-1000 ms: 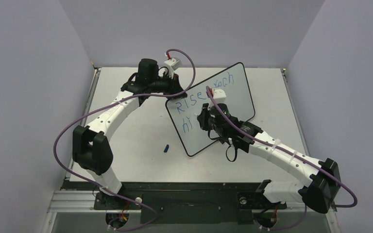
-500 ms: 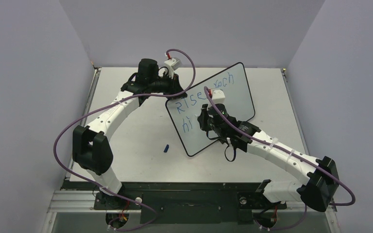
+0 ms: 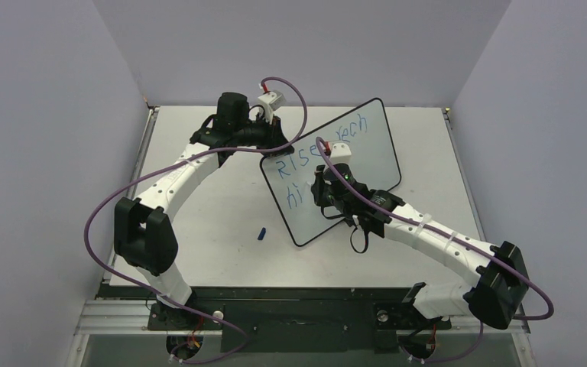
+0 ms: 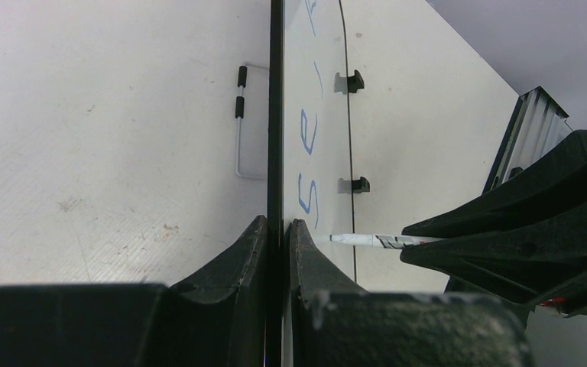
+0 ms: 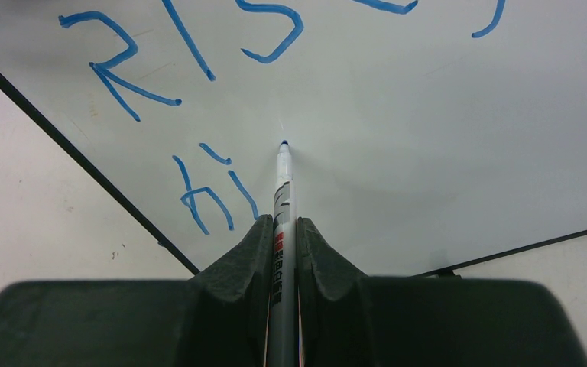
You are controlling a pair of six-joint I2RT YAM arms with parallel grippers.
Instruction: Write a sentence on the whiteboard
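Right gripper was pressed together on the marker, the barrel pinched between both fingers and running straight out ahead of them. Its blue tip sat at the whiteboard surface, though I could not tell from my feeds whether it was touching or a hair off. My left gripper was clamped on the board's black-framed edge, one finger on the written face and one on the back, holding it propped up on the table.

I judged I was midway through the second line of the sentence. The top line, "Rise" followed by another word, lay beyond the tip and up to its left. The start of the lower line, what read as "hi", lay just left of the tip and a little nearer the fingers. Bare board stretched to the right of the tip, so there was room for the remaining letters.

The next move, as I saw it, called for light pressure into the board and a short stroke starting just right of the "hi". The left grip had to hold firm so the board would not rock away from the pen. A small blue piece lay on the table, well clear of both grippers.
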